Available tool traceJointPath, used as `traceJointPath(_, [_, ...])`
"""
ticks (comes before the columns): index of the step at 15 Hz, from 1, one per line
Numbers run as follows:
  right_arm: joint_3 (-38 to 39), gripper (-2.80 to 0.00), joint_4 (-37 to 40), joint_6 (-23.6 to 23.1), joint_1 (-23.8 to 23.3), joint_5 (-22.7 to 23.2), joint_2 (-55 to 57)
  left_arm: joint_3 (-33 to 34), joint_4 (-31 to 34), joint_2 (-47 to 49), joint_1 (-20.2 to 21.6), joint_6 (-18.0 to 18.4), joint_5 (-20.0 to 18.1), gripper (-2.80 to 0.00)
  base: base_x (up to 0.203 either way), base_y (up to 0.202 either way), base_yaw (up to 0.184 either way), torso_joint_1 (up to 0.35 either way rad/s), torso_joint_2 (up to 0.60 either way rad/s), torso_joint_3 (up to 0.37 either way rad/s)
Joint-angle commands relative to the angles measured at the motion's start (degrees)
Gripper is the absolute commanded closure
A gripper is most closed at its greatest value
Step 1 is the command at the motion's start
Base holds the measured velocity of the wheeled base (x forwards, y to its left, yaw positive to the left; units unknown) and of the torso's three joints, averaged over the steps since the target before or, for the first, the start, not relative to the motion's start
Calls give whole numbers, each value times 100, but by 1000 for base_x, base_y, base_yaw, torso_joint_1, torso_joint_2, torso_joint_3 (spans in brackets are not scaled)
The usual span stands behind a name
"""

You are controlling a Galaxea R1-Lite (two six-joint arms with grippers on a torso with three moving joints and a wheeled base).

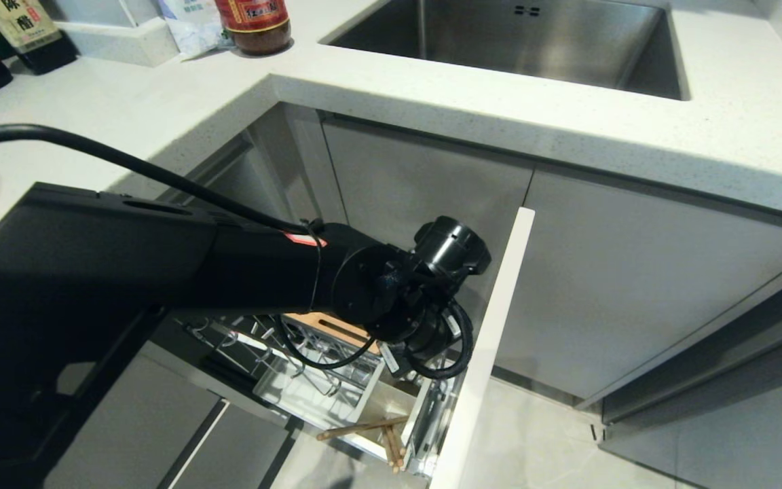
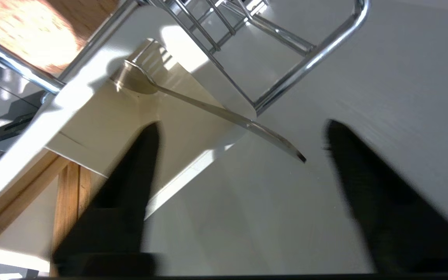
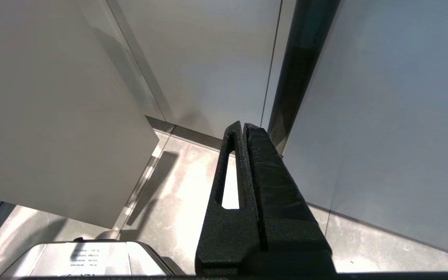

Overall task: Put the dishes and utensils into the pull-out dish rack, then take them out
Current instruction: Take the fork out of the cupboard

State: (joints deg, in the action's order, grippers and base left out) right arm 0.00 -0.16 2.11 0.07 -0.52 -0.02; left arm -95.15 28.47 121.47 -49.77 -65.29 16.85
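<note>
Left gripper (image 2: 243,136) open, empty — straddling fork (image 2: 216,111) in utensil cup (image 2: 103,128); right gripper (image 3: 244,128) closed.

light: bright, even | glare: chrome rack (image 2: 313,58); floor | blur: left wrist view

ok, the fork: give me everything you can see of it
The fork is slim, silver and looks metal. It stands slanted in the white utensil cup, one end down inside, the other past the rim toward the white panel. Its shaft rests on the rim. The open left gripper straddles it without touching. Tines can't be made out.
</note>
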Motion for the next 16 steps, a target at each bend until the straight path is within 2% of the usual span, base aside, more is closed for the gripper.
traceJointPath(1, [0,0,-2,9,1,0,2,5,19,17,3,-31,-27,0,0,0,0,0,0,0])
traceJointPath(12, [0,0,-2,4,1,0,2,5,36,-12,-32,-10,-76,0,0,0,0,0,0,0])
traceJointPath(16, [0,0,-2,0,1,0,2,-52,316,-140,-76,-10,-63,0,0,0,0,0,0,0])
